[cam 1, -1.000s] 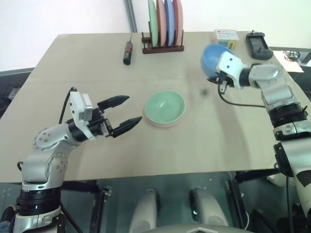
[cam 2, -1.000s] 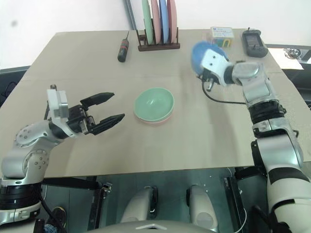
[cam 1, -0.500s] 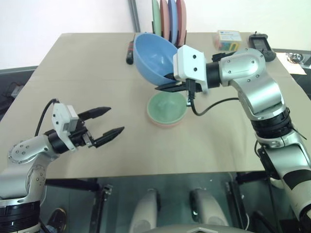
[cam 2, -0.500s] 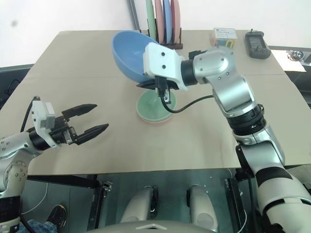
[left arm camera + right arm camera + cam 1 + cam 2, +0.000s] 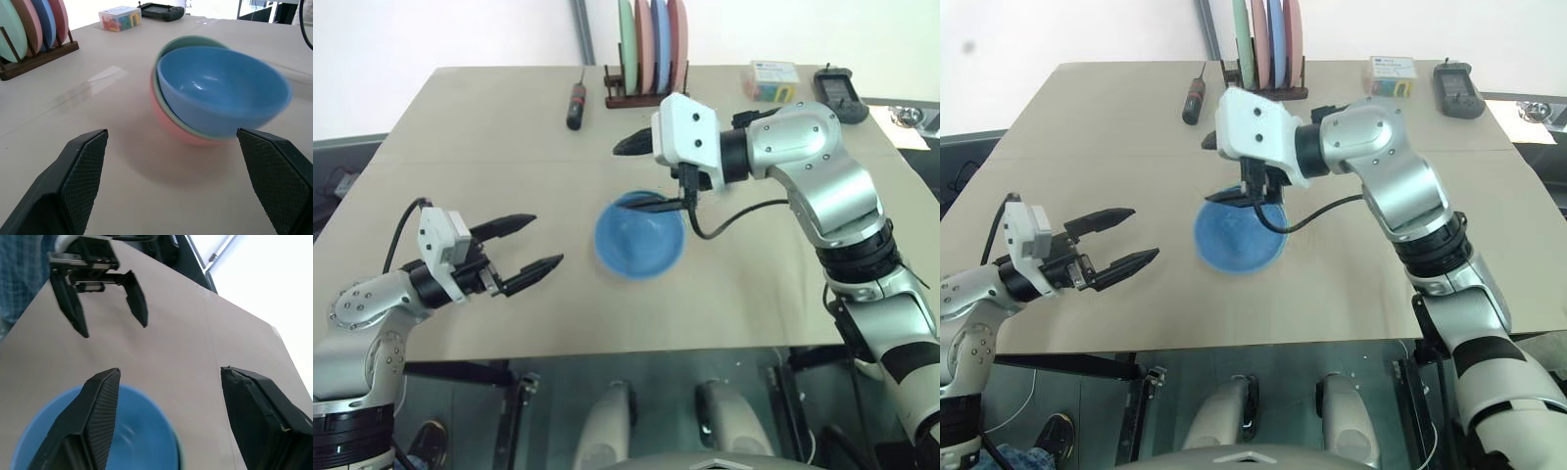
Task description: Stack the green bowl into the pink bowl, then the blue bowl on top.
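Blue bowl (image 5: pixel 222 90) sits tilted in the green bowl (image 5: pixel 191 43), which is nested in the pink bowl (image 5: pixel 168 122) at mid-surface (image 5: pixel 489 127), so the stack appears not fully seated. Right claw (image 5: pixel 644 176) hangs released just above the blue rim, fingers spread and gripping nothing; any contact during withdrawal could tip or slide the blue bowl. Left claw (image 5: pixel 540 243) stands released beside the stack, well apart

blue bowl (image 5: pixel 222 90) tilted inside green bowl (image 5: pixel 188 43), both in pink bowl (image 5: pixel 168 122)
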You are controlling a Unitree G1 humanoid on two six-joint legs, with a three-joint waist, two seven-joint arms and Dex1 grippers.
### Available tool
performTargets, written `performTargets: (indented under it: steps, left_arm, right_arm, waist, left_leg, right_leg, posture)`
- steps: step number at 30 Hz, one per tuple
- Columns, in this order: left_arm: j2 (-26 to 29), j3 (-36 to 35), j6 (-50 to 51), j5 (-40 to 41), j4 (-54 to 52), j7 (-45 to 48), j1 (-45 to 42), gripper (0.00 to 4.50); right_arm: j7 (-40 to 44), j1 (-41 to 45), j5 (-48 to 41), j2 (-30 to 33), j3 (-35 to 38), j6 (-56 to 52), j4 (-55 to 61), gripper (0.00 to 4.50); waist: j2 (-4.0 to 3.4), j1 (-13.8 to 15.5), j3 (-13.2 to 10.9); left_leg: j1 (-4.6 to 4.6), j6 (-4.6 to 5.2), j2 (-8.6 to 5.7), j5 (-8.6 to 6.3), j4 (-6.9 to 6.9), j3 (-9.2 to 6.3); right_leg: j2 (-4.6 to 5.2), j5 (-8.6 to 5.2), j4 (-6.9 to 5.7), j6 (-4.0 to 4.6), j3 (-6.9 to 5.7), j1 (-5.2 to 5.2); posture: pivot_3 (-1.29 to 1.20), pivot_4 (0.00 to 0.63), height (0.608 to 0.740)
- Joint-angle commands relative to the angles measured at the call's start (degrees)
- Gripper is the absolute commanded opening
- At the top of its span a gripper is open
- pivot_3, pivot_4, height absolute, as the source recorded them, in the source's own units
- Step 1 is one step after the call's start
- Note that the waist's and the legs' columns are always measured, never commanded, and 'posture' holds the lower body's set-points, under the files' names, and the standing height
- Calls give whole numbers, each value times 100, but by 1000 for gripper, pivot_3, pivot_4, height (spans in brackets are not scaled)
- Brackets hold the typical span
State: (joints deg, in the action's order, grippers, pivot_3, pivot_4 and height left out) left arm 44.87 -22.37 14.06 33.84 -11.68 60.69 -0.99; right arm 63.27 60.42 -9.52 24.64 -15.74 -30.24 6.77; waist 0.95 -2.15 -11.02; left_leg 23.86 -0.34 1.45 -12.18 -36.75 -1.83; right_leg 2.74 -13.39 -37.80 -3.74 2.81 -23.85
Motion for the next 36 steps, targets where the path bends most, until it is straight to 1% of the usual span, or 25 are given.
performTargets:
  steps: [1, 4, 8, 13, 16, 18, 20, 22, 23, 24, 28, 32, 36]
  left_arm:
    - [58, -178, -49, -38, -118, -141, 41, 4500]
    - [33, -249, -42, -49, -193, -236, 172, 4500]
    - [22, -323, -54, -36, -289, -312, 364, 4500]
    - [24, -491, -5, 43, -419, -363, 561, 4500]
    - [5, -677, 84, 104, -541, -447, 798, 4500]
    - [-20, -794, 118, 127, -629, -502, 969, 4500]
    - [-41, -912, 155, 161, -693, -547, 1114, 4500]
    - [-67, -1053, 149, 156, -660, -551, 1258, 4500]
    - [-78, -1127, 136, 136, -623, -552, 1335, 4500]
    - [-87, -1185, 125, 121, -596, -551, 1399, 4500]
    - [-124, -1326, 102, 116, -575, -559, 1530, 4500]
    - [-145, -1359, 77, 98, -564, -569, 1529, 4500]
    - [-145, -1335, 40, 62, -504, -617, 1435, 4500]
  right_arm:
    - [-289, -310, -322, 303, 751, -399, 145, 3229]
    - [-446, -678, -438, 647, 1140, -588, 51, 3229]
    - [-571, -1197, -581, 1092, 1639, -528, -177, 3229]
    - [-160, -2153, -1311, 1380, 2324, -368, -10, 3229]
    - [255, -3057, -1812, 1521, 2842, -166, 61, 3229]
    - [435, -3593, -1912, 1648, 3043, 13, -45, 3229]
    - [604, -4135, -1890, 1684, 3292, 578, -278, 3229]
    - [932, -4607, -1830, 1674, 3491, 1366, -607, 3229]
    - [1068, -4729, -1826, 1731, 3539, 1544, -834, 3229]
    - [1186, -4801, -1845, 1785, 3572, 1668, -1020, 3229]
    - [1348, -4738, -1944, 1859, 3591, 2040, -1454, 3229]
    - [1518, -4659, -2073, 1848, 3578, 2255, -1571, 3229]
    - [1483, -4603, -2135, 1885, 3532, 2224, -1579, 3229]
  waist:
    - [4, 11, 2]
    - [4, -5, 2]
    - [3, -12, 2]
    - [5, -14, 3]
    - [11, -10, 5]
    - [8, -7, 4]
    - [13, 2, 7]
    - [15, -1, 8]
    - [15, -4, 8]
    - [15, -11, 8]
    - [14, -43, 8]
    - [14, -23, 8]
    - [14, -6, 8]
  left_leg:
    - [0, 0, 0, 0, 0, -1]
    - [1, 0, -2, 0, 2, 4]
    - [1, 0, -2, 0, 6, 5]
    - [-1, 1, -1, 0, 9, 7]
    - [0, 1, -1, 0, 12, 10]
    - [-1, 1, 0, -1, 11, 12]
    - [-2, 1, -1, -1, 11, 13]
    - [-6, 1, 0, -1, 10, 16]
    - [-10, 1, 0, 0, 6, 18]
    - [-12, 2, 1, 0, 4, 19]
    - [-22, 2, 7, 0, -3, 38]
    - [-23, 1, 12, 0, -5, 36]
    - [-15, 1, 8, -1, -5, 33]
  right_leg:
    - [1, 0, 3, 0, -2, 2]
    - [4, 0, 9, 0, 3, 2]
    - [3, 0, 10, 0, 4, 0]
    - [2, -1, 11, -1, 6, 2]
    - [2, 0, 17, -2, 10, 2]
    - [3, -1, 19, -3, 11, 5]
    - [3, -1, 20, -3, 13, 6]
    - [3, -5, 19, 1, 14, 8]
    - [2, -17, 17, 10, 16, 9]
    - [1, -24, 16, -2, 16, 12]
    - [-1, -25, 8, -4, 29, 12]
    - [-7, -26, 6, -5, 27, 13]
    - [-5, -24, 11, -1, 27, 12]
  posture:
    - [0, 150, 740]
    - [0, 150, 740]
    - [0, 150, 740]
    - [0, 150, 740]
    - [0, 150, 740]
    - [0, 150, 740]
    - [0, 150, 740]
    - [0, 150, 740]
    - [0, 150, 740]
    - [0, 150, 740]
    - [0, 150, 740]
    - [0, 150, 740]
    - [0, 150, 740]
